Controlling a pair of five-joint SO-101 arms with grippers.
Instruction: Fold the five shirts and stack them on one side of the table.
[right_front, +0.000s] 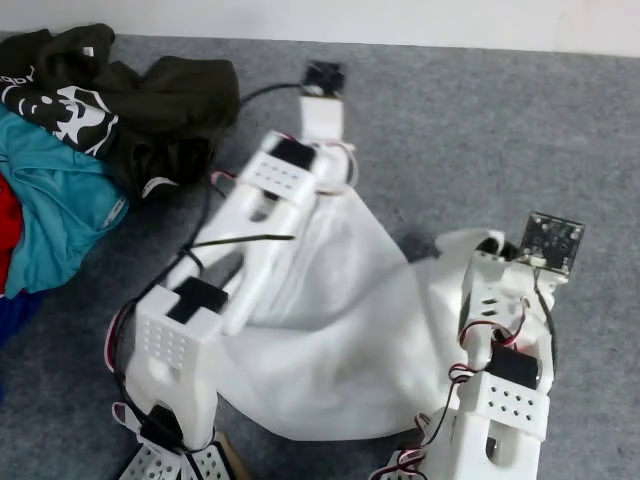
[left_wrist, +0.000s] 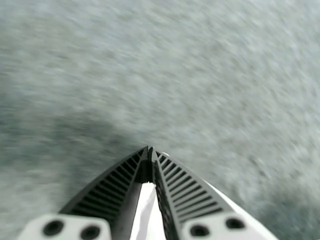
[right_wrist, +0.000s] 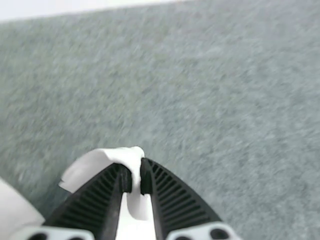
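A white shirt (right_front: 340, 330) hangs bunched between both arms over the grey table (right_front: 450, 130). My left gripper (left_wrist: 150, 155) is shut on a white edge of that shirt, which shows between its black ribbed fingers (left_wrist: 117, 190). My right gripper (right_wrist: 132, 172) is also shut on the white shirt (right_wrist: 107, 160), a fold of cloth sticking out past its tips. In the high view the left arm (right_front: 290, 170) stretches toward the table's far middle and the right arm (right_front: 510, 300) stands at the right. Both hold the cloth off the table.
A heap of other shirts lies at the far left: a black printed one (right_front: 120, 100), a teal one (right_front: 50, 200), a red one (right_front: 8, 230) and a blue one (right_front: 15, 310). Bare grey table stretches to the far right.
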